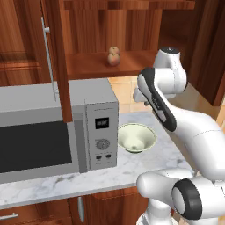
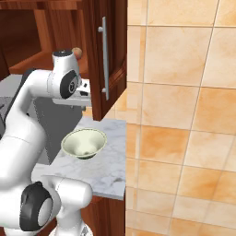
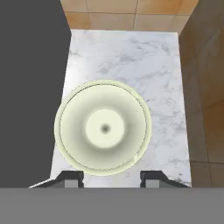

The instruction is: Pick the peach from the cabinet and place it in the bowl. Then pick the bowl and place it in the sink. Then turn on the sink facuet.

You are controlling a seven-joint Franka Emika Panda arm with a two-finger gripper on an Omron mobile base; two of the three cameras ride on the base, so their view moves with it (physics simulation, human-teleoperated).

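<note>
The peach rests on the shelf of the open cabinet, with a paler round fruit just behind it. The bowl stands empty on the marble counter, right of the microwave; I also see the bowl from the other side. In the hand view my gripper hangs high above the bowl, pointing straight down. Its fingertips stand apart with nothing between them. The sink and the sink facuet are out of view.
A grey microwave fills the counter left of the bowl. The cabinet door with its silver bar handle hangs open above the counter's right end. The marble counter ends at a tiled wall.
</note>
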